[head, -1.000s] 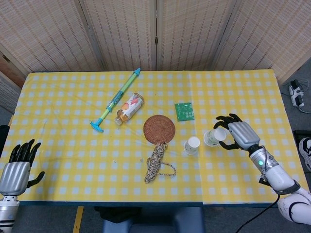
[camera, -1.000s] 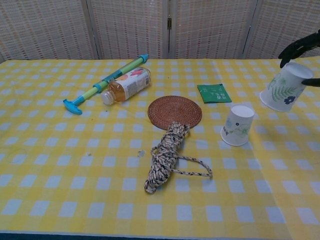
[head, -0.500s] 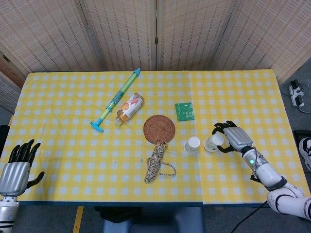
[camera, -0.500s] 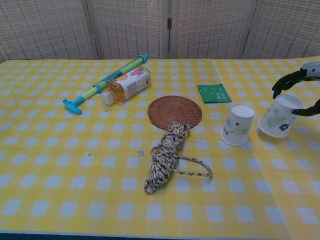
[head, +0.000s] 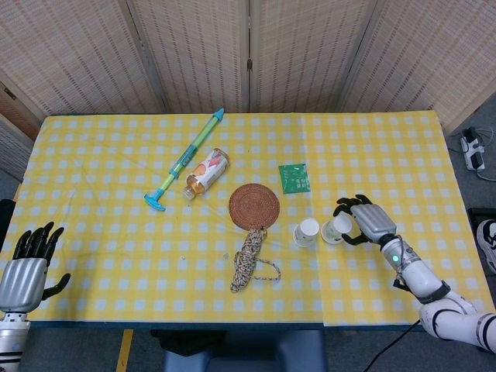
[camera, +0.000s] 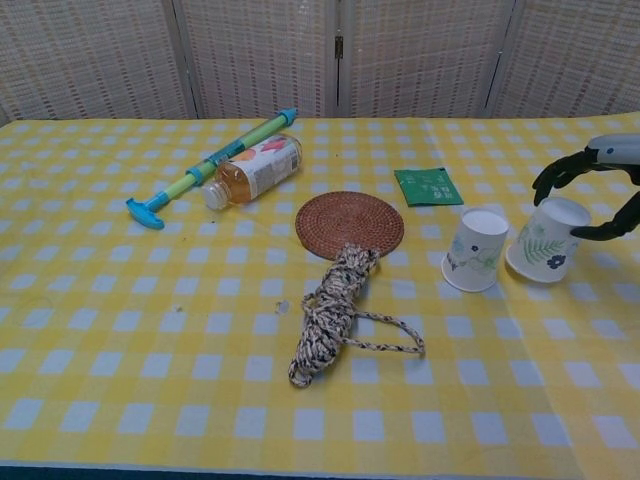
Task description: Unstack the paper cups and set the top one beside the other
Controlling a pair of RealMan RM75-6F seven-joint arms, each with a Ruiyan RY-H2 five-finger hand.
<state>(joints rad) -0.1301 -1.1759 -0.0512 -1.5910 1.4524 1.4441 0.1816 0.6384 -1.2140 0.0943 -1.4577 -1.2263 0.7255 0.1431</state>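
Note:
Two white paper cups with leaf prints stand side by side, right of the table's middle. The left cup (head: 307,232) (camera: 474,250) stands alone on the cloth. My right hand (head: 362,222) (camera: 597,185) holds the right cup (head: 336,229) (camera: 544,240), fingers curled round its upper, closed end; the cup leans slightly and its rim is at the cloth. Whether it rests fully on the table I cannot tell. My left hand (head: 25,268) hangs at the near left corner, fingers spread, holding nothing.
A round woven coaster (head: 253,205) and a coiled rope (head: 249,260) lie left of the cups. A green packet (head: 294,177) lies behind them. A juice bottle (head: 206,173) and a blue-green pump toy (head: 186,157) lie further left. Bare yellow checked cloth (head: 387,155) stretches rightward.
My right hand has brought the held cup down and leftward, from tilted in the air to right beside the standing cup. The left hand has not moved.

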